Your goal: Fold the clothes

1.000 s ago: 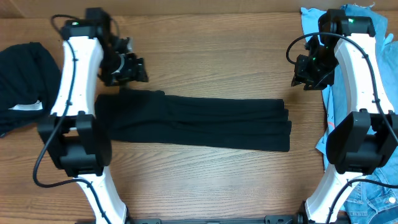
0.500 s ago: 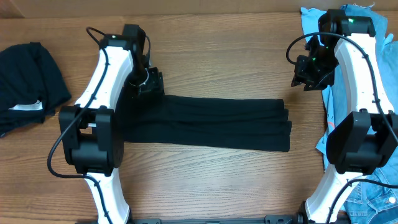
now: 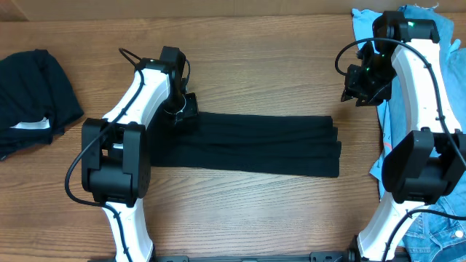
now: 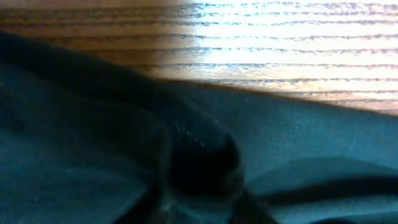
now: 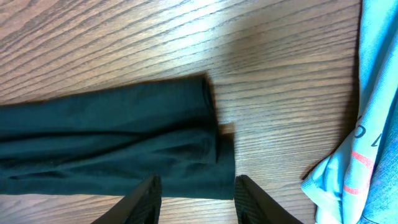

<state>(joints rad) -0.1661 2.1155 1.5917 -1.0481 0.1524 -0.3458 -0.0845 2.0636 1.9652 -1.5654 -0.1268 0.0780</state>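
A plain black shirt (image 3: 247, 142), folded into a long band, lies across the middle of the table. My left gripper (image 3: 182, 115) is down on its upper edge, left of the middle. In the left wrist view the dark fabric (image 4: 298, 143) fills the lower part of the picture and puckers to a pinch at the jaws, which are buried in it. My right gripper (image 3: 357, 84) hangs open above bare wood, beyond the shirt's right end. Its fingers (image 5: 148, 198) frame the right end of the shirt (image 5: 124, 137) from above without touching it.
Another black garment with a white label (image 3: 29, 102) lies at the left edge. A light blue shirt (image 5: 373, 124) and blue denim (image 3: 437, 225) are piled along the right edge under the right arm. Bare wood shows in front of and behind the band.
My left arm swung right and down from bare wood onto the shirt's upper edge, left of the middle, and its jaws closed into the fabric. The right arm has not moved.
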